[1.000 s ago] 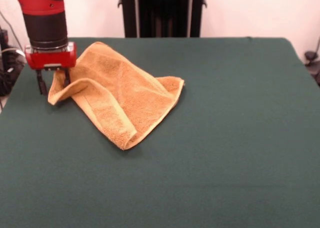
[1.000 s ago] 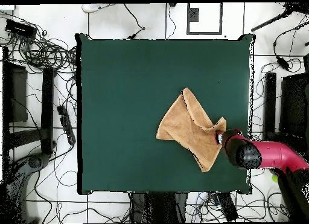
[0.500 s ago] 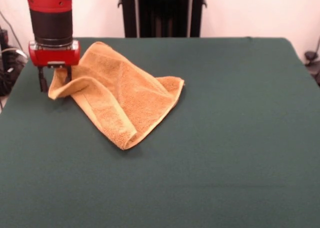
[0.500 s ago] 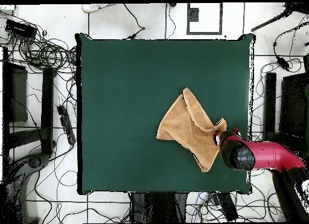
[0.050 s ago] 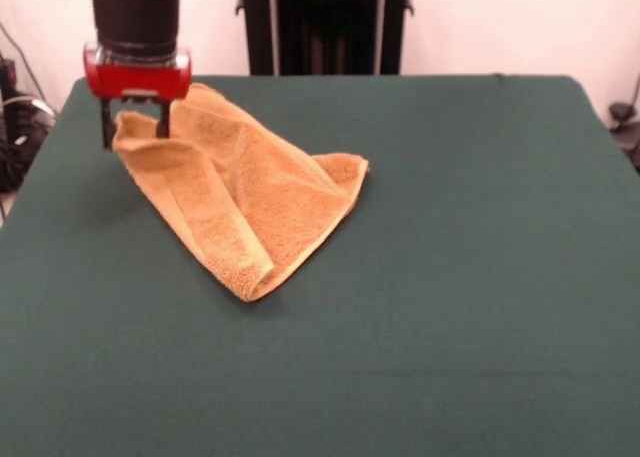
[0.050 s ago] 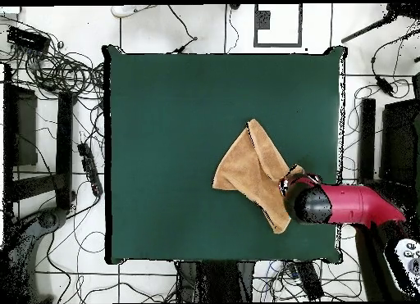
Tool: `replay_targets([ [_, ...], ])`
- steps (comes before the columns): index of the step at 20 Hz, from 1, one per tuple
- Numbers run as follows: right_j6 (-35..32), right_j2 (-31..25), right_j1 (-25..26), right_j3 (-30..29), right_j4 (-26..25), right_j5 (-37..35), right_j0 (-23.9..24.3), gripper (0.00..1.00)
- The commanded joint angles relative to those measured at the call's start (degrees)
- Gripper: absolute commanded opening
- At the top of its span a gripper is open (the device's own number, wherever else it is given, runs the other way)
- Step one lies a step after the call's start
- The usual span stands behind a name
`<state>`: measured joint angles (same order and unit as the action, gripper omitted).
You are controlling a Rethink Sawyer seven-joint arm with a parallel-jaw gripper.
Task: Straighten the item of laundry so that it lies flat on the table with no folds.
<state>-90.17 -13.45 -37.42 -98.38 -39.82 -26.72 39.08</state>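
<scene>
Green table (image 5: 480, 277) fills view; orange-tan towel (image 5: 250, 197) lies folded left of centre, still creased, point toward camera; gripper (image 5: 134, 129) near far-left edge open at towel's raised corner, lifted off cloth

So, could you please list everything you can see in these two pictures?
towel: one, orange-tan, folded over itself, on the table's left part in the front view; one corner lifted off the cloth.
table: one, dark green cloth cover, fills most of the front view.
cables: many, black, on the pale floor around the table in the overhead view.
dark stand: one, black, behind the table's far edge in the front view.
arm: one, red and black, reaching over the table's edge to the towel in the overhead view.
gripper: one, red body with black fingers, open at the towel's raised corner.
</scene>
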Motion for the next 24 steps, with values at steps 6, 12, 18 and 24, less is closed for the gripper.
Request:
replay_targets([
  [6, -9.8, 7.9, -14.5, -2.8, 7.2, -12.3, -11.0, 1.0],
  [12, -1.0, 9.7, -14.6, -2.0, -5.1, -5.5, -14.5, 1.0],
  [18, -9.9, 11.1, -10.9, -1.2, -1.3, -5.8, -14.4, 1.0],
  [24, -25.7, 17.4, 2.2, 5.1, 3.0, -8.7, -21.8, 1.0],
])
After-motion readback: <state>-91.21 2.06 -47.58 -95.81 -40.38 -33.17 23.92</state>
